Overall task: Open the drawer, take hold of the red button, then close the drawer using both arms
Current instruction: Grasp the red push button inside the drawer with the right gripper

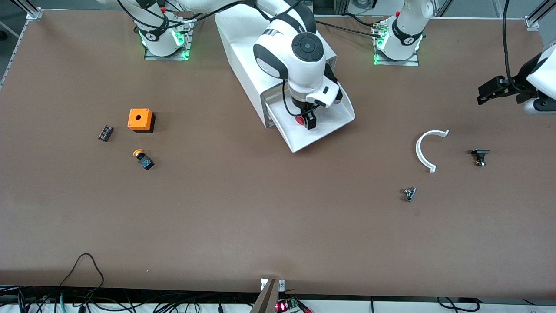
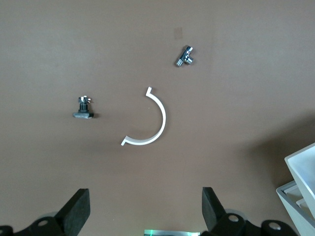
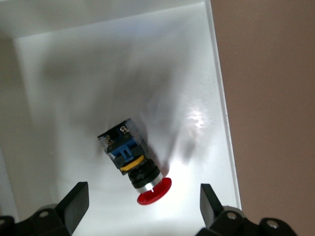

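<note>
There's your button (image 3: 135,164), lying on its side on the white floor of the pulled-out drawer (image 1: 323,130), red cap pointing toward the drawer's open front edge, black and blue body toward the cabinet (image 1: 243,56). Your right gripper (image 1: 307,118) hangs directly over it, fingers (image 3: 74,204) spread wide on either side and not touching it in the right wrist view. The drawer sticks out of the white cabinet toward the front camera, angled a little toward the left arm's end of the desk (image 1: 260,217). Your left gripper (image 1: 493,89) waits up in the air over the left arm's end of the desk, fingers (image 2: 76,211) apart with nothing between them. Below it you can see a white curved piece (image 2: 152,125), a small black part (image 2: 84,108) beside it, and a small metal fitting (image 2: 185,56) nearer the front camera. Toward the right arm's end sit an orange box (image 1: 140,119), an orange-capped button (image 1: 143,158) and a small dark block (image 1: 105,133), well apart from the drawer.
</note>
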`<move>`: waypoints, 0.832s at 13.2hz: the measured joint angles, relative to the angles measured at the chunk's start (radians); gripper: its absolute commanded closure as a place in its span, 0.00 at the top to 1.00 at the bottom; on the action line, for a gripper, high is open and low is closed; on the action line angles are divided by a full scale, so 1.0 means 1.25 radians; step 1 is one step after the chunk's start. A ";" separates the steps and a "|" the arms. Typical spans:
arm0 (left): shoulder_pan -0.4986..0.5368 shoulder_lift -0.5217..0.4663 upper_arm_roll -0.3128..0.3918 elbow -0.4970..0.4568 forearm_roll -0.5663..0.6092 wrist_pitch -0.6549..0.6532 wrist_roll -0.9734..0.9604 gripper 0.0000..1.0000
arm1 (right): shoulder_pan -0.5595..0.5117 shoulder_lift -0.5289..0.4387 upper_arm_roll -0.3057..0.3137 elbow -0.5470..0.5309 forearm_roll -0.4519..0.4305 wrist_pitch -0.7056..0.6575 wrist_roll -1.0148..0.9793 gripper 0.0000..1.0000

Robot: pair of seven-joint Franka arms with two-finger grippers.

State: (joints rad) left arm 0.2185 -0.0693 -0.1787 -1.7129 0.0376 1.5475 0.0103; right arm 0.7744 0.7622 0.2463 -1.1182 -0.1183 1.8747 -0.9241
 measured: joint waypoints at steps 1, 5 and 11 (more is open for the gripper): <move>0.000 -0.006 0.001 -0.010 0.000 0.005 -0.001 1.00 | 0.003 0.000 0.003 0.000 0.000 -0.001 0.000 1.00; 0.005 -0.019 0.006 -0.040 -0.013 0.025 -0.003 1.00 | 0.024 0.016 0.011 0.000 0.000 -0.004 0.000 1.00; 0.005 -0.024 0.018 -0.046 -0.025 0.026 -0.003 1.00 | 0.031 0.042 0.011 0.001 -0.008 0.000 -0.001 0.84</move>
State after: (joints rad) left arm 0.2251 -0.0996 -0.1562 -1.7703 0.0060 1.5802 0.0070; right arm 0.8134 0.8143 0.2604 -1.1164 -0.1283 1.8750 -0.9249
